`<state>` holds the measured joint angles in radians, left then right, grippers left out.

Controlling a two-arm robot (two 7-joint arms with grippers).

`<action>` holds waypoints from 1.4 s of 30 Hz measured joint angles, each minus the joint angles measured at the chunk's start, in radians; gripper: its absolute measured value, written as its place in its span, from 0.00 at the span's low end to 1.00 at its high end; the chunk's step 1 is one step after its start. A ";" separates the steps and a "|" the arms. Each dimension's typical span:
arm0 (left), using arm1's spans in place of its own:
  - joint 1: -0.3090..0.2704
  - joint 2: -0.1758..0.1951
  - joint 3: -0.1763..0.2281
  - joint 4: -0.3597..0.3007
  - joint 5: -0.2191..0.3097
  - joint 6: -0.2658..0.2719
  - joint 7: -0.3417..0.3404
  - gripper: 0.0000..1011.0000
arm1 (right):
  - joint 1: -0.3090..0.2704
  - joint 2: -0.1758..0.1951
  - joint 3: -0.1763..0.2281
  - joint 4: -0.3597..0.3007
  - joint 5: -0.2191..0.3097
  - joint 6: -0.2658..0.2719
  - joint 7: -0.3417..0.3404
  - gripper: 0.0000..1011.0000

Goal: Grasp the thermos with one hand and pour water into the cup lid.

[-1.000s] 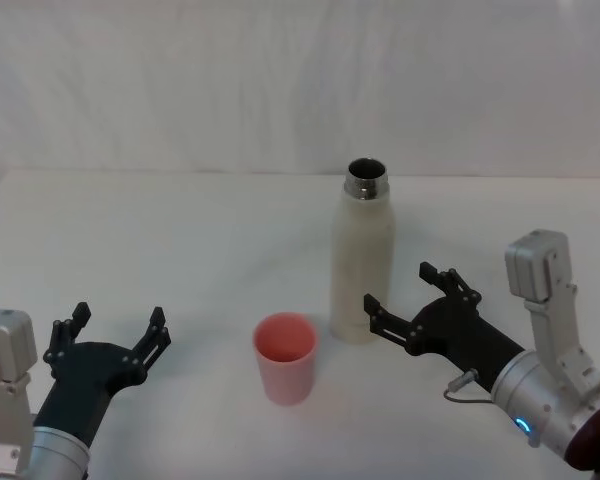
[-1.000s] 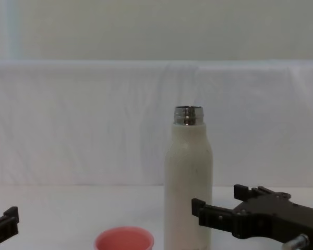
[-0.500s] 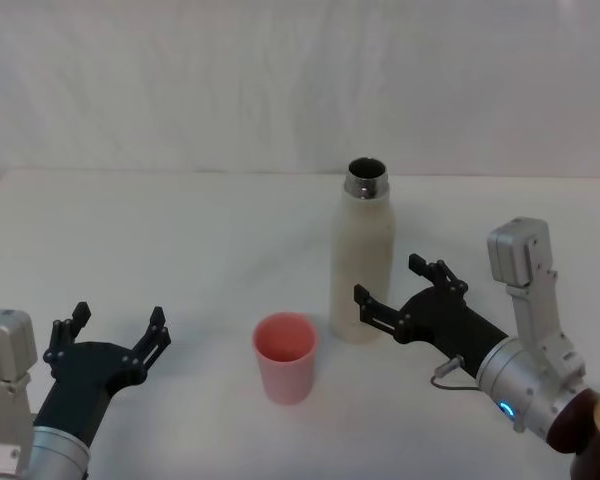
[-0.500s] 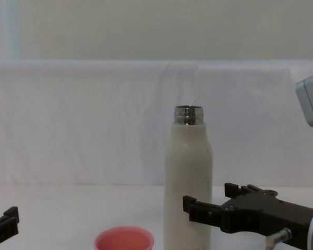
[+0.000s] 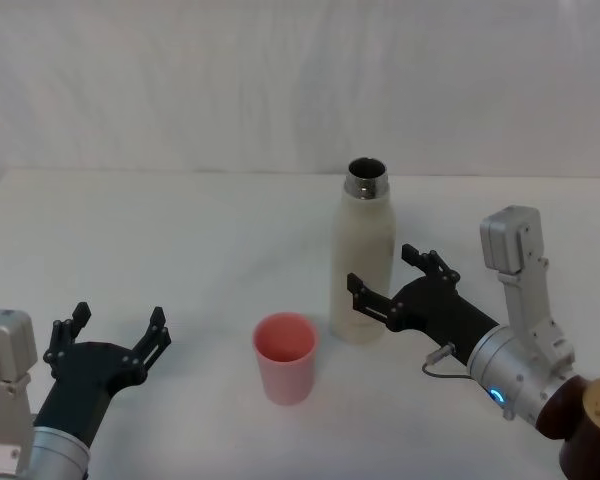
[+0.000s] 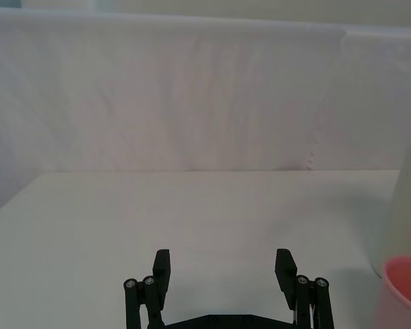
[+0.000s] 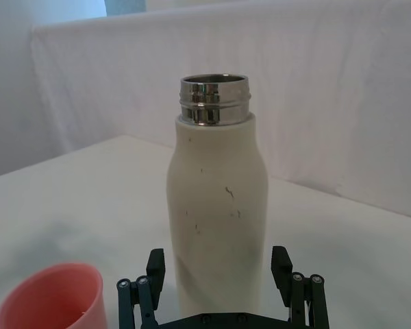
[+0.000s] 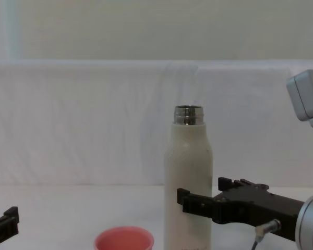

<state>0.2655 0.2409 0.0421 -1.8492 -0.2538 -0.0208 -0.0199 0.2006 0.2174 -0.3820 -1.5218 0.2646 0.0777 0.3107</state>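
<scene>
On the white table [image 5: 160, 230] we have broad bare room to the left and behind, up to the back edge where the white cloth backdrop [image 5: 280, 80] begins; everything in play sits near the front middle. We count one thermos [image 5: 362, 262], upright with its steel neck uncapped, one cup lid [image 5: 285, 357] standing mouth up just in front of it and to its left, apart from it, and two grippers. The right gripper [image 5: 388, 280] reaches in low from the right, its forearm roughly level and pointing toward the thermos body; its fingers are spread wide but do not yet straddle the lower part of the bottle, one tip in front and one still off to its right. In the right wrist view the thermos [image 7: 216, 219] stands between the parted fingers [image 7: 155, 264], but we cannot say for sure whether either pad touches it yet; nothing looks clamped. The left gripper [image 5: 115, 335] rests parked at the front left, well apart from the cup lid, its fingers likewise spread and holding nothing, with bare table ahead of it.
</scene>
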 joint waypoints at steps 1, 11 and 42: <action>0.000 0.000 0.000 0.000 0.000 0.000 0.000 0.99 | 0.002 -0.001 -0.001 0.001 0.000 0.000 0.000 0.99; 0.000 0.000 0.000 0.000 0.000 0.000 0.000 0.99 | 0.021 -0.015 -0.007 0.026 0.003 -0.012 0.000 0.99; 0.000 0.000 0.000 0.000 0.000 0.000 0.000 0.99 | 0.079 -0.053 -0.017 0.096 -0.006 -0.029 -0.006 0.99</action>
<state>0.2655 0.2410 0.0421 -1.8492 -0.2538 -0.0207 -0.0199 0.2800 0.1648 -0.3989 -1.4261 0.2582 0.0485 0.3049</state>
